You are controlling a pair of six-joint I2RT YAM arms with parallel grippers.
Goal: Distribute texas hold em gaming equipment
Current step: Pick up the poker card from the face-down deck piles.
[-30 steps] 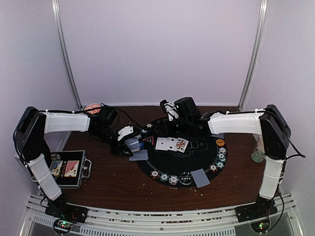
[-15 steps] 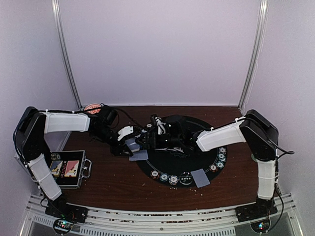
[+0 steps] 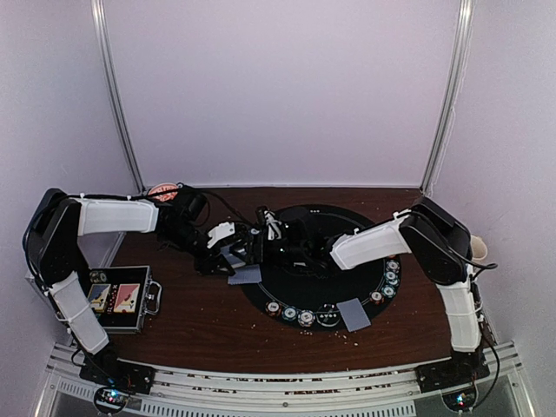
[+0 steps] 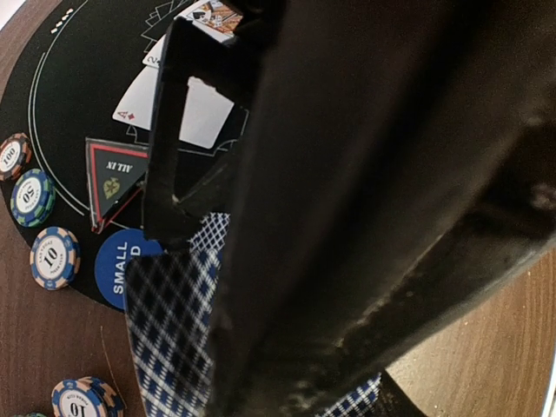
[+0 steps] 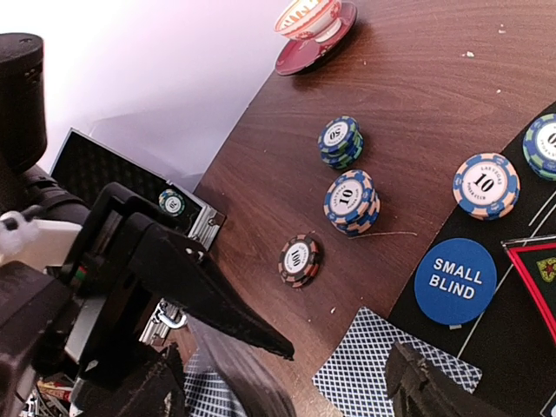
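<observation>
Left jaws clench cards, blue-checked backs showing, at the left edge of the mat. Right jaws released, just right of them.

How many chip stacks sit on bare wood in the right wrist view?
3: the 50 stack nearest the red bowl, 10 stack below it, 100 chip lowest. More may be hidden.

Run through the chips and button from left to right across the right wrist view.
Brown-and-black striped chip marked 100, blue-and-peach stack of chips marked 10, round blue SMALL BLIND button, blue-and-green chip at the right edge.
</observation>
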